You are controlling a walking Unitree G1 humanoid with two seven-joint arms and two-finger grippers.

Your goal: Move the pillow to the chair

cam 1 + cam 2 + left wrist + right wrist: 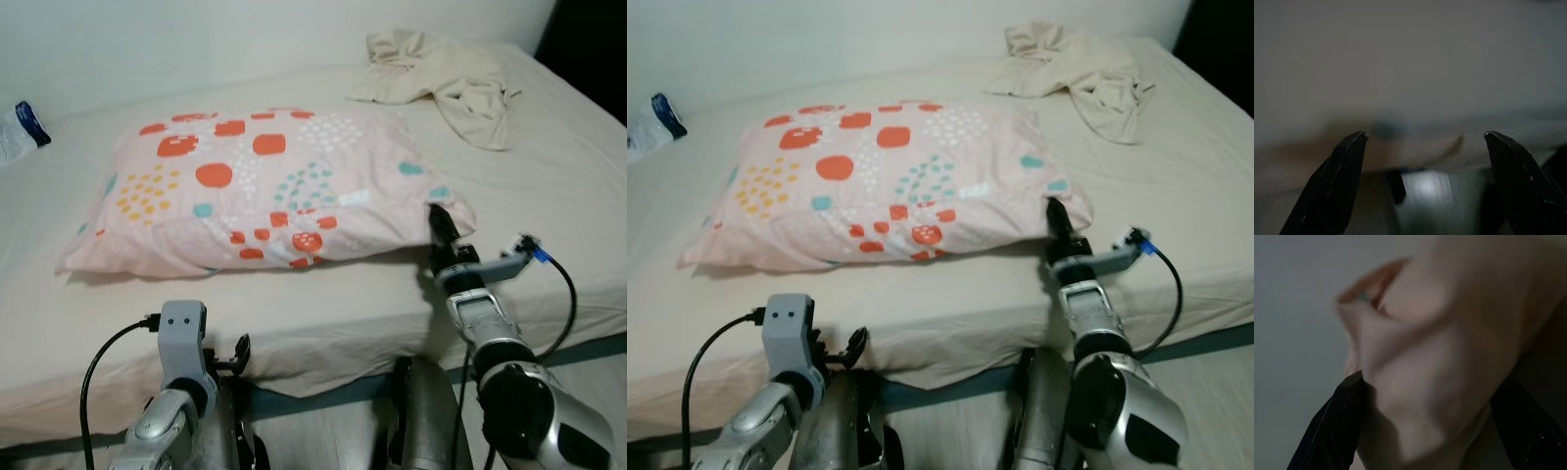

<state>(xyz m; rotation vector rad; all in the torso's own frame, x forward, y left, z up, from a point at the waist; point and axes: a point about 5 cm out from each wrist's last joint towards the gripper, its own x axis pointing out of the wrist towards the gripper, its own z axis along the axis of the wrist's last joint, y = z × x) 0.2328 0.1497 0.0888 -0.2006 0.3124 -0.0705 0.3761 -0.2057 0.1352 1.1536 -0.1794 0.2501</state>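
A pale pink pillow (pixel 265 186) with red, orange and teal spots lies flat on the bed (pixel 549 196). My right gripper (pixel 438 223) reaches up over the bed's front edge to the pillow's near right corner. In the right wrist view, that corner (pixel 1425 357) bulges between the two black fingers (pixel 1342 416), which stand apart, so the gripper is open around it. My left gripper (pixel 238 351) sits low against the bed's front edge, below the pillow's left half. It is open, with only the sheet ahead of its fingers (pixel 1337 176).
A crumpled beige cloth (pixel 441 73) lies at the bed's far right. A blue and white packet (pixel 20 127) rests at the far left edge. The mattress front (pixel 323 343) stands between my body and the pillow.
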